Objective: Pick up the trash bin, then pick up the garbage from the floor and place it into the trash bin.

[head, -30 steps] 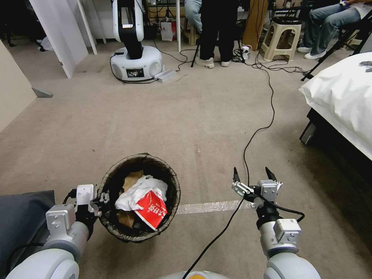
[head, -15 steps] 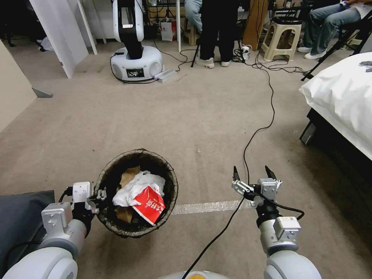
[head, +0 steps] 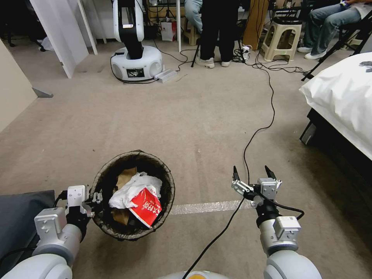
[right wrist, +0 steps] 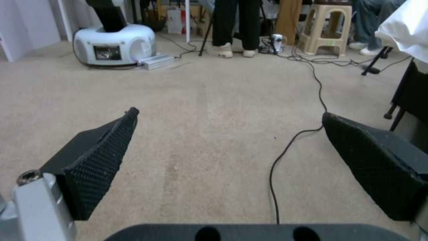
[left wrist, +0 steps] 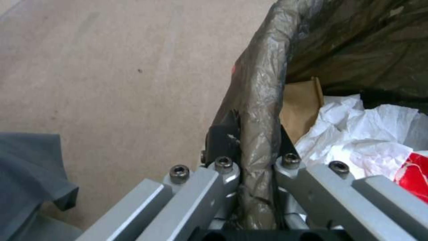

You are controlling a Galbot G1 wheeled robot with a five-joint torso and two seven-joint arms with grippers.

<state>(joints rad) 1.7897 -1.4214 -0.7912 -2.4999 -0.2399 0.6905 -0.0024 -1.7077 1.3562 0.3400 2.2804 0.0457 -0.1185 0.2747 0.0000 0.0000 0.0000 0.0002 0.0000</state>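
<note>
The left gripper [head: 94,197] is closed on the near-left rim of the trash bin [head: 164,182], holding it on the robot's left. The right gripper [head: 254,179] hangs wide open and empty, well apart to the right.

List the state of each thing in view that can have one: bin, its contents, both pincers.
trash bin: upright, dark bag folded over its rim, partly filled
garbage: inside the bin, white tissue and red carton on top, brown paper beneath
left pincer: shut on the bin's bagged rim
right pincer: open, holding nothing, above the carpet
black cable: lying loose across the carpet
</note>
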